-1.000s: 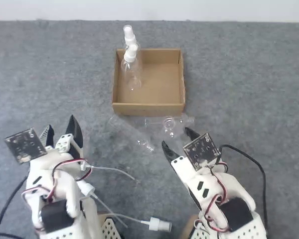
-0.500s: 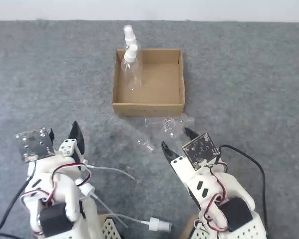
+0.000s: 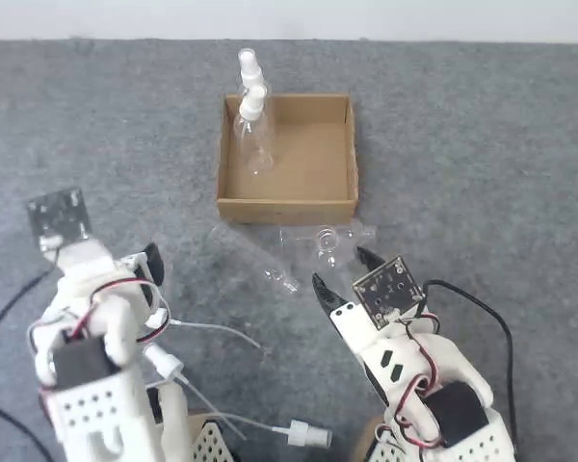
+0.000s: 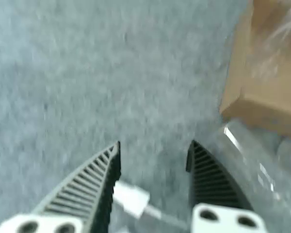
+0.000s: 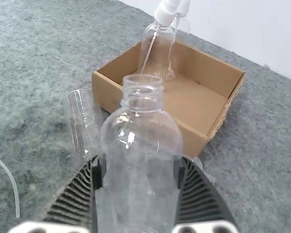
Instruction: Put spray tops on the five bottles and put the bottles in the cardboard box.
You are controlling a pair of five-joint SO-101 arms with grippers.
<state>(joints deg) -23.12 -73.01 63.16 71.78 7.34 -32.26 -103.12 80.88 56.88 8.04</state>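
My right gripper [image 3: 339, 267] is clamped on a bottle [image 5: 138, 131], one finger pressed to each side of its clear body. The bottle's long axis stands roughly upright, across my fingers. Its base hangs down below my fingers, and its bare mouth, with no spray top on it, points upward. It sits just short of the box's front wall, over the carpet [image 3: 482, 144].

My left gripper [image 4: 155, 143] has its jaws apart with nothing between them. On the carpet below them lies a spray top [image 4: 130, 201], trailing its thin tube.

A second bottle [image 3: 250, 252] lies on its side in front of the box, between my two grippers. Its long axis is slanted, with the neck towards my right gripper and the base towards the box's left front corner.

A capped bottle [image 3: 255, 135] stands upright in the box against the left wall, spray top upward. Another capped one [image 3: 249, 65] stands just behind it at the far corner; I cannot tell whether it is inside the box.

A loose top [image 3: 305, 435] lies near the carpet's near edge, between my arms.
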